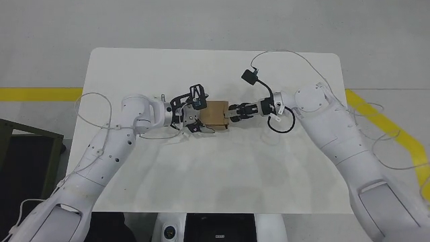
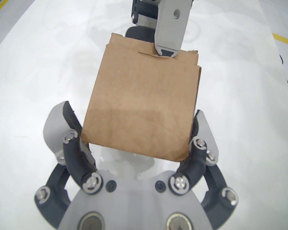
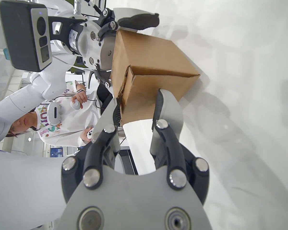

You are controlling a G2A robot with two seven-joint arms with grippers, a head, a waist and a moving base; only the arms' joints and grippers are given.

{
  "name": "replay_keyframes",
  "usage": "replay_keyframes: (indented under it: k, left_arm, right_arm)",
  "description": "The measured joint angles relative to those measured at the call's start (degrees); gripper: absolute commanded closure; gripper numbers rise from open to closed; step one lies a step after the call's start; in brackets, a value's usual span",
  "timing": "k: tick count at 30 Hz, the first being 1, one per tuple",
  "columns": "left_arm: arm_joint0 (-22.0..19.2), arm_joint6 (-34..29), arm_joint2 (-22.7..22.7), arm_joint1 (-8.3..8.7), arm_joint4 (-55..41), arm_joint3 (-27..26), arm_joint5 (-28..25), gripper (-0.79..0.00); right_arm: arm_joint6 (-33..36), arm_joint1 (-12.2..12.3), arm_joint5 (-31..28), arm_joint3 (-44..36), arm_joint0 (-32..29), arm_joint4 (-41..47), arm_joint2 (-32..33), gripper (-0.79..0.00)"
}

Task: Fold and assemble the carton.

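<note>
The carton [image 1: 216, 113] was plain brown cardboard with no pattern, a shade darker along its creases. The table [image 1: 134, 67] was plain white. The left gripper [image 2: 133, 111] and the right gripper [image 3: 137, 96] were silver-grey with black pads and black links. The floor [image 1: 201, 7] was pale grey, crossed at left and right by yellow stripes [image 1: 40, 94]. A white cable [image 1: 289, 51] ended in a small black box [image 1: 250, 76].

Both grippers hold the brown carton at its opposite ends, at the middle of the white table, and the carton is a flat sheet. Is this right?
Not flat: the right wrist view shows the carton folded into a box. Only the right gripper holds it, with the left gripper open around its opposite end, midway on the table.
</note>
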Motion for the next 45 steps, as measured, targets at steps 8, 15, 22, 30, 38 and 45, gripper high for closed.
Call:
replay_keyframes:
  k: [8, 15, 22, 30, 38, 45]
  left_arm:
    - [-0.18, -0.35, 0.49, -0.13, -0.16, -0.02, -0.13, -0.785]
    - [-0.34, -0.48, 0.58, -0.16, -0.22, 0.15, -0.09, -0.785]
    - [-0.4, -0.38, 0.67, -0.18, -0.28, 0.27, -0.25, -0.785]
    - [-0.35, -0.21, 0.66, -0.19, -0.19, 0.21, 0.07, -0.785]
    - [-0.28, -0.08, 0.76, -0.23, -0.25, 0.11, 0.15, -0.785]
    - [-0.3, 0.15, 0.49, -0.18, -0.4, 0.29, 0.08, -0.785]
  right_arm:
    - [-0.47, 1.73, 0.18, -2.03, -2.74, -0.86, 3.63, -0.154]
    - [-0.43, 2.56, 1.25, -4.28, -4.54, -2.19, 4.84, 0.0]
    - [-0.49, 1.93, 1.76, -4.97, -4.3, -2.07, 3.04, 0.0]
    - [-0.83, 0.94, 1.47, -3.9, -2.76, -1.73, 1.01, 0.0]
    - [-0.91, 0.36, 0.89, -2.78, -1.88, -1.47, 0.05, 0.0]
    - [-1.0, 0.36, 0.06, -2.32, -1.58, -1.31, 0.44, 0.0]
